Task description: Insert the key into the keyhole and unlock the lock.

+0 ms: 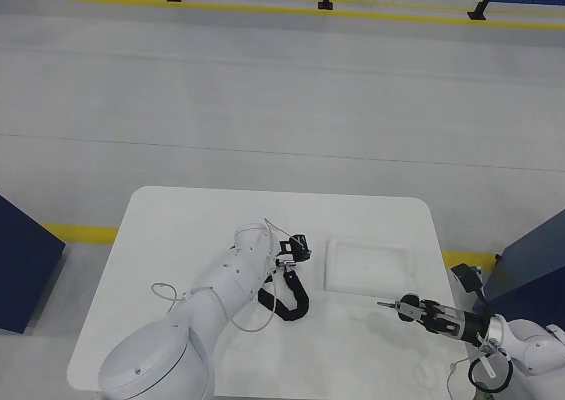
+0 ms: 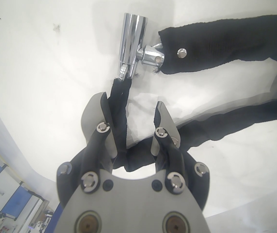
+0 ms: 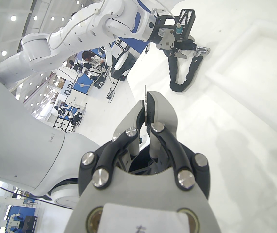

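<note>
The lock [image 2: 132,47] has a mirror-bright chrome barrel. Its chain sleeve [image 2: 225,42] is matte black fabric with one shiny silver rivet [image 2: 182,53]. My left gripper [image 2: 131,103] is brushed silver-grey metal with black links and black inner pads, and my right gripper [image 3: 146,99] is coloured the same. The key [image 3: 145,93] is plain silver metal. The table [image 1: 162,250] and tray [image 1: 367,265] are plain white. The floor [image 1: 262,90] is pale grey with yellow stripes [image 1: 82,233].

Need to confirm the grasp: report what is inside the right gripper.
A thin metal key is pinched inside the right gripper, tip sticking out; the rest is hidden between the fingers.
</note>
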